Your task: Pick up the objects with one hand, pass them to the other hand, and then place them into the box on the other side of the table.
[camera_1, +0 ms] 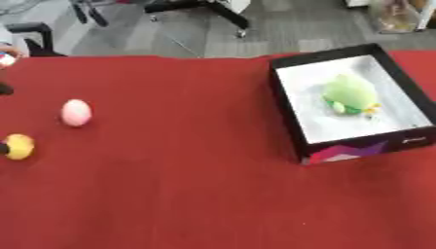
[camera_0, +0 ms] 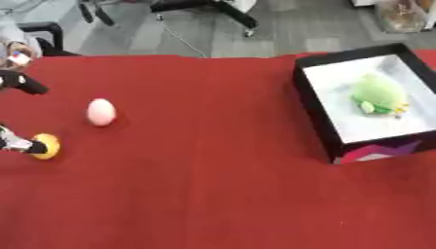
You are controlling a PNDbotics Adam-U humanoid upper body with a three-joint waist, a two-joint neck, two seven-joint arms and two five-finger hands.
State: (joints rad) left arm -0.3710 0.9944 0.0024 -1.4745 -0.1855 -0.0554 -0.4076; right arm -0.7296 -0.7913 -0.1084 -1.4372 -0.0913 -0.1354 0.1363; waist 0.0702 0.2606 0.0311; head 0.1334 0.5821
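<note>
A pink round object (camera_0: 100, 112) lies on the red table (camera_0: 204, 185) at the left. Below and left of it sits a small round yellow object (camera_0: 45, 146). My left hand (camera_0: 19, 144) comes in from the left edge with its fingers spread. One black finger tip hovers over the yellow object, and another finger (camera_0: 24, 83) reaches out well above it, apart from both objects. Most of the hand is cut off by the edge. At the right stands a black box (camera_0: 312, 104) with a white inside, holding a green plush toy (camera_0: 377, 94). My right hand does not show.
Beyond the table's far edge is grey floor with black chair legs (camera_0: 213, 9). A person's hand (camera_0: 17, 52) shows at the far left corner, touching nothing on the table. Red cloth stretches between the left objects and the box.
</note>
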